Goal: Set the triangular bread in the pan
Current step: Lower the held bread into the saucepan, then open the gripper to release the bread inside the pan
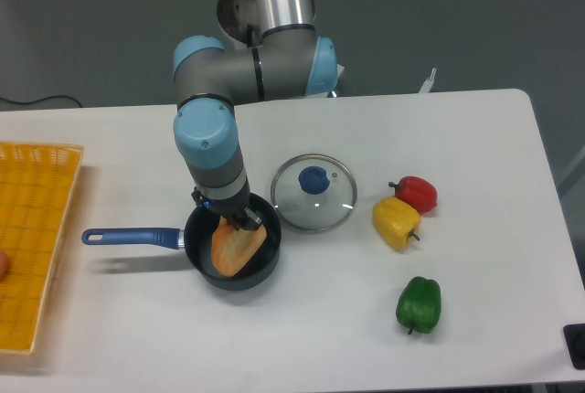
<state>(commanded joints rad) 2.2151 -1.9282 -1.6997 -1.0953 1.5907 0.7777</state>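
Note:
The triangular bread (236,248), golden-orange with a browned edge, leans tilted inside the pan (265,270), a small dark round saucepan with a long blue handle (128,237) pointing left. My gripper (239,220) points straight down over the pan's upper half, at the bread's top edge. Its fingers are mostly hidden behind the wrist, and they appear to touch the bread; whether they still clamp it does not show.
A round glass lid with a blue knob (313,190) lies just right of the pan. A red pepper (416,193), a yellow pepper (396,221) and a green pepper (419,304) sit to the right. A yellow basket (32,238) stands at the left edge.

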